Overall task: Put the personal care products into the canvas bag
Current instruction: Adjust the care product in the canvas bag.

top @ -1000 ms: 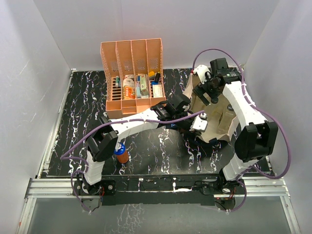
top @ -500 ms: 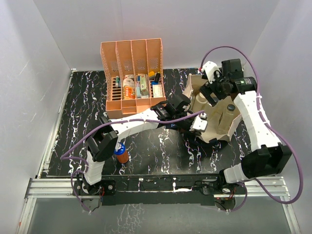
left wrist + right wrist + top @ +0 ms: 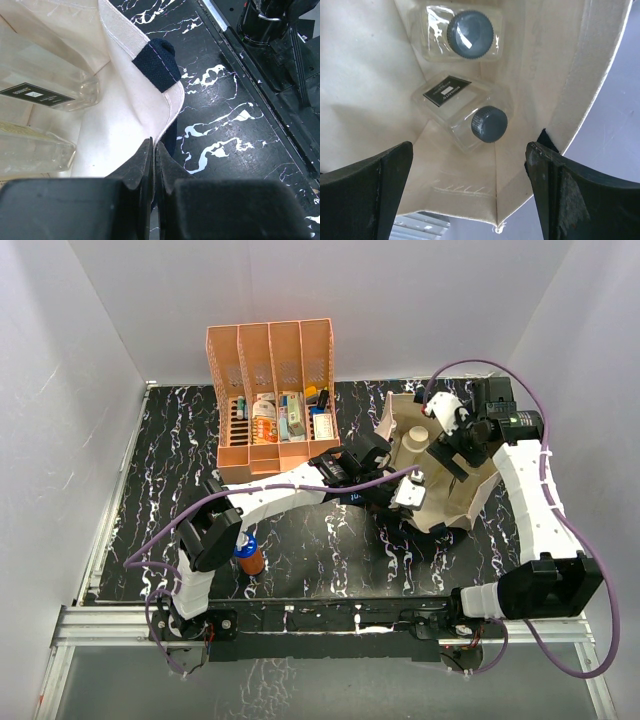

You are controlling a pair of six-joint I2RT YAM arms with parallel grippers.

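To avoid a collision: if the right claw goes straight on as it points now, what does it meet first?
Probably the tilted clear bottle with the dark cap, lying inside the canvas bag, though depth is unclear.

Black marbled worktop [image 3: 170, 450]: orange four-slot file rack [image 3: 272, 405] at far edge, cream canvas bag [image 3: 458, 502] right, orange-brown blue-capped bottle [image 3: 248, 556] near-left.
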